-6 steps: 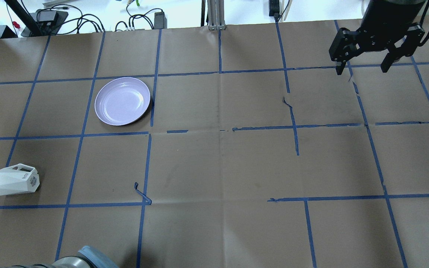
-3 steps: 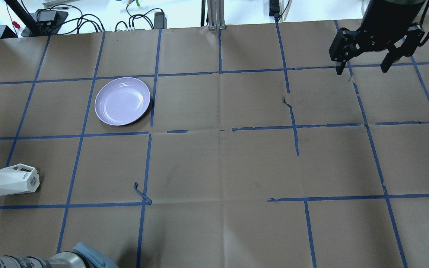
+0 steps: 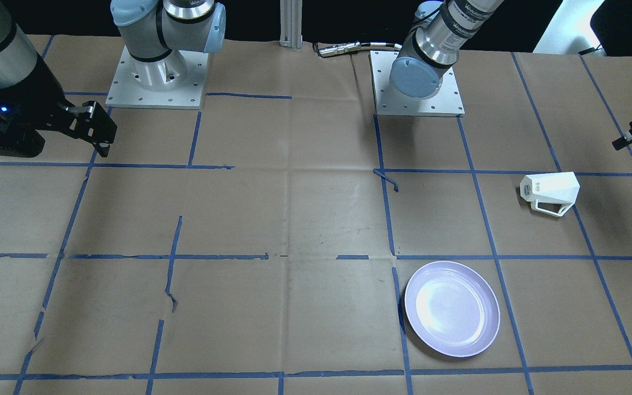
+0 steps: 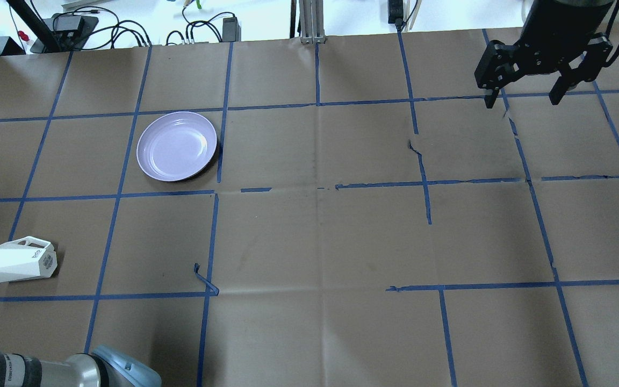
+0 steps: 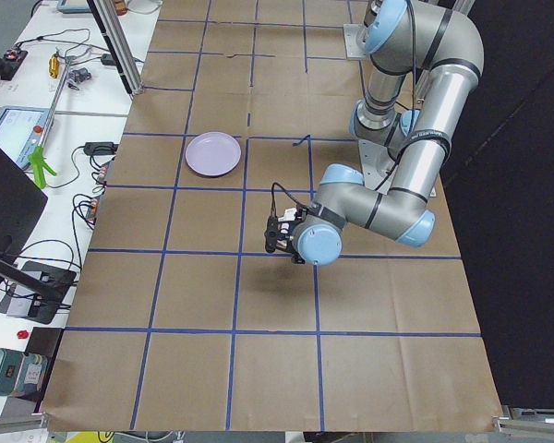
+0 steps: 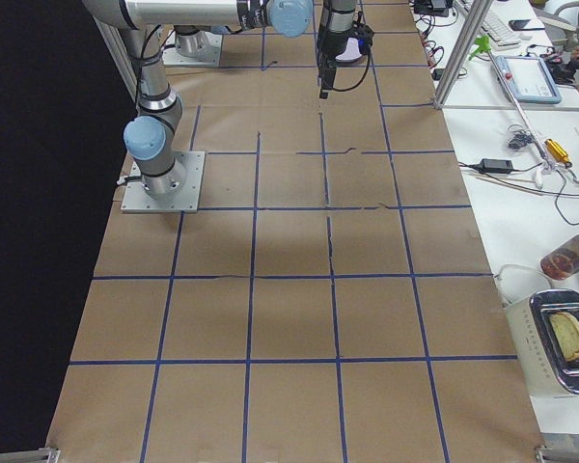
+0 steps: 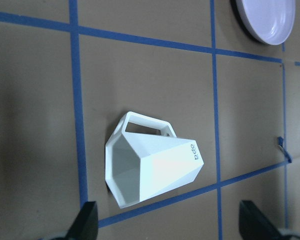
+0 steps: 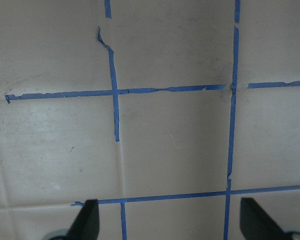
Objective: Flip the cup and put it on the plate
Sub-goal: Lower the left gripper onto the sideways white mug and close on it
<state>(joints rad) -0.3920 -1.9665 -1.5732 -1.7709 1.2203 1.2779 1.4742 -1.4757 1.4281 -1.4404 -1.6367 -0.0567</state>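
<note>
Status: by my reading nothing of the task is done yet.

Nearest the robot, the cup (image 4: 19, 266) lies on its side on the table (image 4: 315, 242). It is on the robot's side of the plate (image 4: 177, 145) and off to the plate's left, well apart from it. The handle is on the flank turned toward the plate's end of the table. The mouth faces away from the plate, out to the left.

The left gripper (image 7: 170, 222) hangs above the cup without touching it. In its wrist view the fingers stand wide apart, and the cup lies ahead of the gap between them. It holds nothing.

Farther out, the plate sits right way up with nothing on it.

Well off to the plate's right, the right gripper (image 4: 522, 102) hovers over bare paper. Its fingers are apart and it holds nothing.

Left to do, as I judge it:
- come down and close on the cup
- lift it and turn it over
- carry it across to the plate
- set it down inside the rim and let go

So the whole job is ahead.

Count: one cup, one plate, two grippers.
</note>
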